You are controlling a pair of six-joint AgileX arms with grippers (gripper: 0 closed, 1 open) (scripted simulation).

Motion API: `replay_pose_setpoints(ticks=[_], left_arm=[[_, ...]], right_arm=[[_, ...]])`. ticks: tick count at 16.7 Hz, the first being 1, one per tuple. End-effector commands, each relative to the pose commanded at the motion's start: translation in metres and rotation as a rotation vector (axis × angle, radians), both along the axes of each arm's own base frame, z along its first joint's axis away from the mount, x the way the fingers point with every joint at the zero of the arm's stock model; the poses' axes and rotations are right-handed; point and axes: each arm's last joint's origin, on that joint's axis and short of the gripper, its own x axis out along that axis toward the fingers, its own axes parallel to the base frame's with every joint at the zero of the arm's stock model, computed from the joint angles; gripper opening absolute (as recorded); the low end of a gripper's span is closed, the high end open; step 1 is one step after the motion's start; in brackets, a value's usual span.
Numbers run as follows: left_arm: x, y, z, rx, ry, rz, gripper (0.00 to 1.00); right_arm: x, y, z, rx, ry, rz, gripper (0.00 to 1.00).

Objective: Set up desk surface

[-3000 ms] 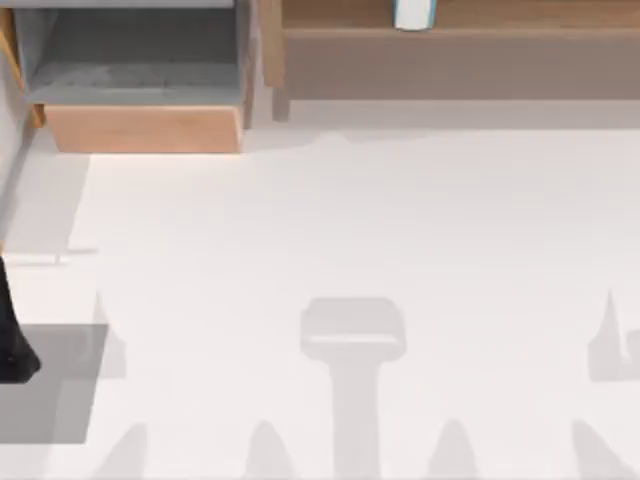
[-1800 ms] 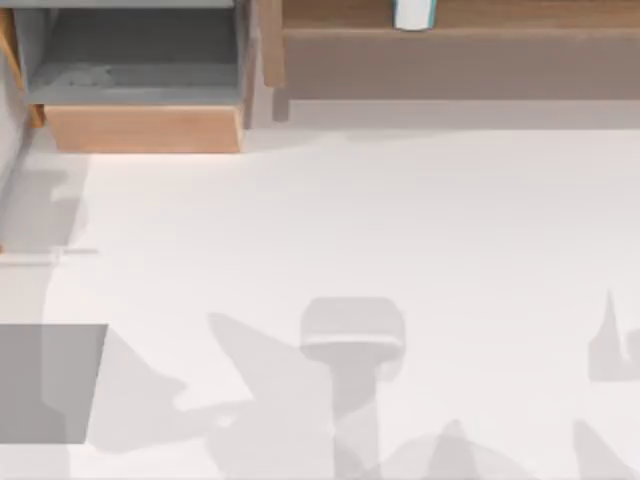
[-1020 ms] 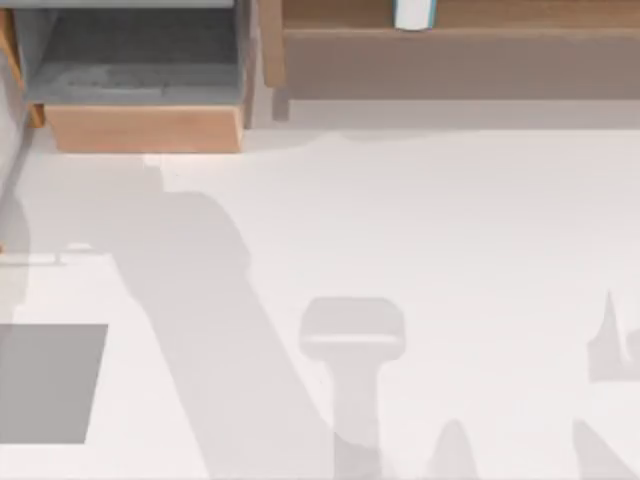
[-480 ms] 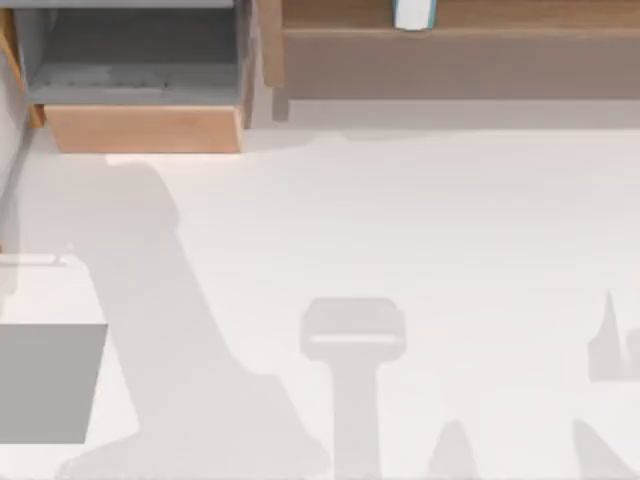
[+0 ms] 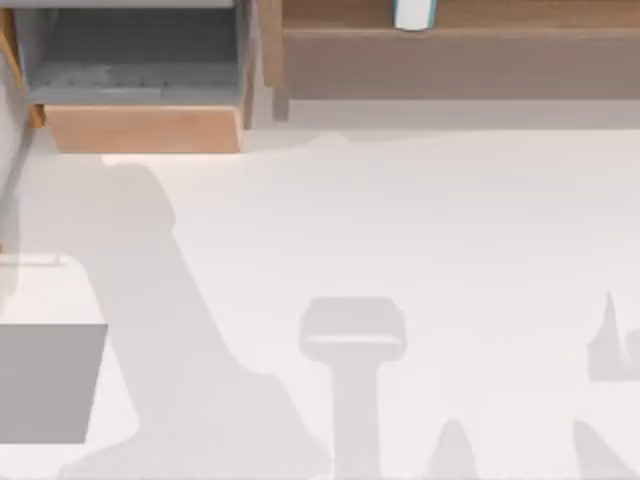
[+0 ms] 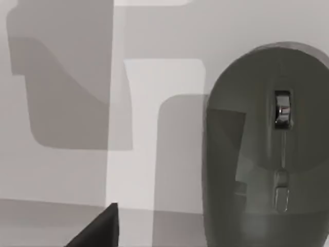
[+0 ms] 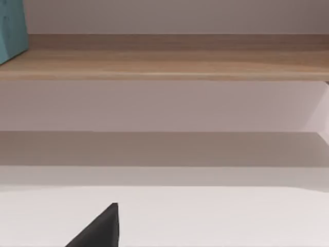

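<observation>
Mouse (image 6: 267,149) on desk surface (image 5: 420,230); open wooden box (image 5: 140,75).

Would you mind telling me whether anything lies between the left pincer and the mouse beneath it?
Nothing visible does. In the left wrist view the mouse lies uncovered on the desk surface, with bare surface beside it.

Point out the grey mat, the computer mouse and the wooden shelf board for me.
Grey mat (image 5: 50,383): top view, middle of its flat surface.
Computer mouse (image 6: 267,154): left wrist view, its dark upper shell beside the scroll wheel.
Wooden shelf board (image 7: 169,64): right wrist view, its light-wood top face.
</observation>
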Motion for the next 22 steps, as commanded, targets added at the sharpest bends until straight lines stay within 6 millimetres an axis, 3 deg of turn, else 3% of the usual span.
replay_pose_setpoints(ticks=[8,11,22], left_arm=[[0.005,-0.003,-0.025,0.002,0.000,0.000,1.00],[0.005,-0.003,-0.025,0.001,0.000,0.000,1.00],[0.005,-0.003,-0.025,0.001,0.000,0.000,0.17]], right_arm=[[0.000,0.000,0.000,0.000,0.000,0.000,1.00],[0.000,0.000,0.000,0.000,0.000,0.000,1.00],[0.000,0.000,0.000,0.000,0.000,0.000,1.00]])
